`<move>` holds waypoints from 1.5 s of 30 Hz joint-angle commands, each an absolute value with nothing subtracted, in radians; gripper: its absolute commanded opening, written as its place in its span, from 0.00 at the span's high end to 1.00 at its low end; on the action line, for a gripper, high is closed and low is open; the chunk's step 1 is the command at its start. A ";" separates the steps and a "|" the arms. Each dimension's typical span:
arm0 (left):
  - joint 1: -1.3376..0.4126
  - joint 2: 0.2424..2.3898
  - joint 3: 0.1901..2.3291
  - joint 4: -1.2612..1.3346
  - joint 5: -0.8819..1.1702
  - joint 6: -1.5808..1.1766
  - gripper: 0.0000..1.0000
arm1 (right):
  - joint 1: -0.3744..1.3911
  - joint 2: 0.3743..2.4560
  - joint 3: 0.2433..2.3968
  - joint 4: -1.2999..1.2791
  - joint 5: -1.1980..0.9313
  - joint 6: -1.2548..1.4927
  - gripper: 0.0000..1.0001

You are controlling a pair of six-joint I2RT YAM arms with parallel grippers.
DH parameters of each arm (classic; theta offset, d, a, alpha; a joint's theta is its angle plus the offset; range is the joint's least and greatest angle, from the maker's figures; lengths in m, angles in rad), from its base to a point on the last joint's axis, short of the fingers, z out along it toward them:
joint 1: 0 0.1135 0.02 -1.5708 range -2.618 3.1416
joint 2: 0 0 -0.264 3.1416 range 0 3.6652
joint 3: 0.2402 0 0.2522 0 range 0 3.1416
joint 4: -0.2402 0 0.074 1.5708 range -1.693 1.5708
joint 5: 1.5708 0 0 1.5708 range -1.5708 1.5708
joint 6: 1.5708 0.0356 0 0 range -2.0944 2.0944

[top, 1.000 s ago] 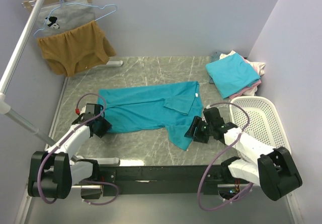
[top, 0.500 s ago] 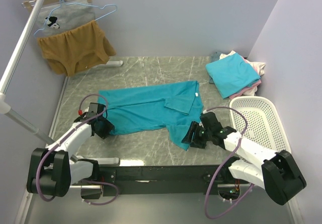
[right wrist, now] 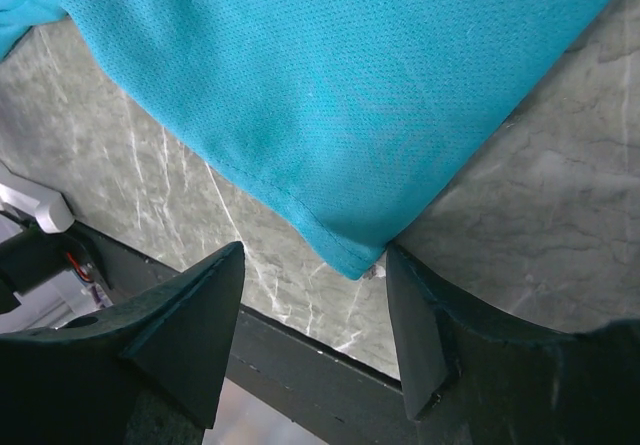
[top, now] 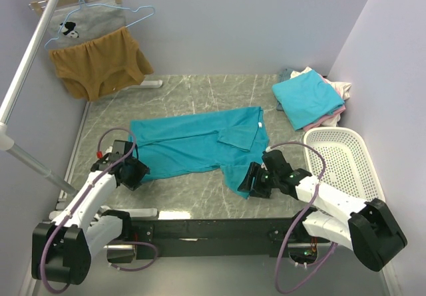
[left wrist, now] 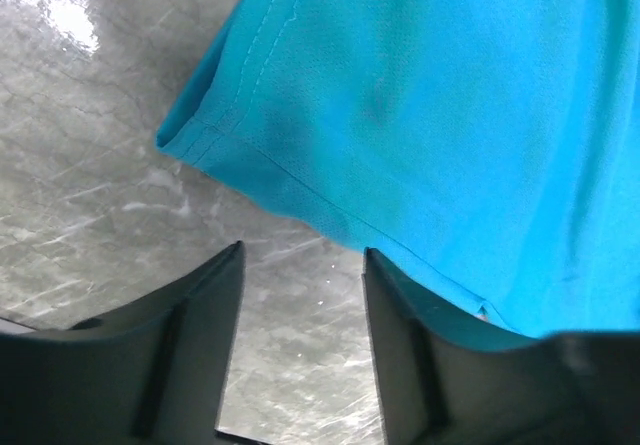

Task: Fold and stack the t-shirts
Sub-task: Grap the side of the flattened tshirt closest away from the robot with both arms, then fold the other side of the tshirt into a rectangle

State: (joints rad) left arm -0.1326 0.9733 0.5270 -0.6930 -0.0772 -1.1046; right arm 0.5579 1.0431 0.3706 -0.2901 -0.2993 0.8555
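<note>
teal shirt [top: 200, 143]: spread flat mid-table [top: 186, 93]
left tool [top: 135, 173]: at the hem corner; jaws parted wider than before, seemingly gripping nothing
right tool [top: 251, 181]: has slid in to the near corner; jaws apart, cloth tip between, unpinched
meaning: both probably poised to grab for a fold

Bright even light, soft shadows, glare patch on table [left wrist: 60, 15], sharp focus
</note>
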 commanded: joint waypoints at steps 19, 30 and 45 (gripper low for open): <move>-0.133 1.204 0.494 -0.566 -0.181 -1.100 0.69 | 0.575 1.144 0.393 -0.287 -0.273 0.851 0.78; -0.132 1.109 0.457 -0.546 -0.126 -1.086 0.99 | 0.575 0.942 0.492 -0.391 -0.174 0.805 1.00; -0.132 1.173 0.689 -0.614 -0.244 -0.947 0.94 | 0.488 1.078 0.719 -0.445 -0.002 0.635 1.00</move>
